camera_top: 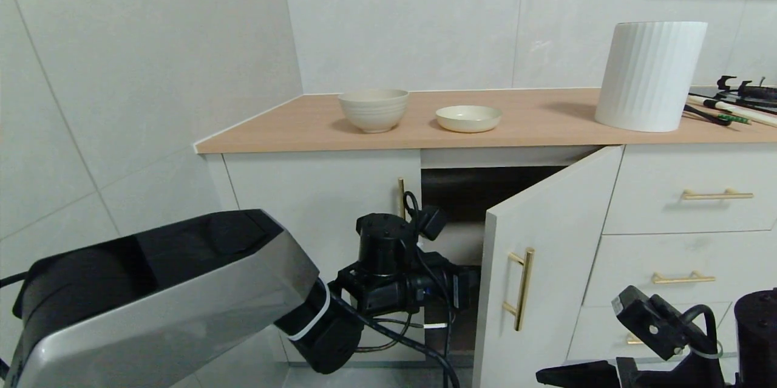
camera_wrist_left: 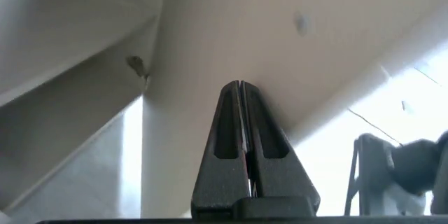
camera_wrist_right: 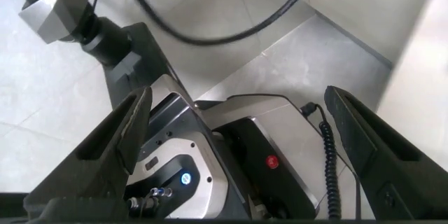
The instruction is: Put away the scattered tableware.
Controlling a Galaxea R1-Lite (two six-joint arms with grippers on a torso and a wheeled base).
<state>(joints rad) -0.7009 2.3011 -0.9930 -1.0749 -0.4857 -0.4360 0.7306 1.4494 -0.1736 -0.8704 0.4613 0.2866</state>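
Observation:
A cream ribbed bowl [camera_top: 373,108] and a shallow cream dish [camera_top: 468,118] sit side by side on the wooden countertop [camera_top: 546,121]. Below them a white cabinet door [camera_top: 546,254] with a gold handle stands swung open. My left arm's wrist [camera_top: 394,266] hangs low in front of that dark cabinet opening. The left gripper [camera_wrist_left: 240,87] is shut with nothing between its fingers, close to pale cabinet surfaces. My right arm [camera_top: 661,327] is low at the right, below the drawers. The right gripper [camera_wrist_right: 238,119] is open and empty, pointing left and slightly downward.
A tall white ribbed container [camera_top: 651,75] stands on the counter's right part, with chopsticks and dark utensils [camera_top: 728,108] beside it. Drawers with gold handles [camera_top: 716,195] fill the right side. A tiled wall closes off the left.

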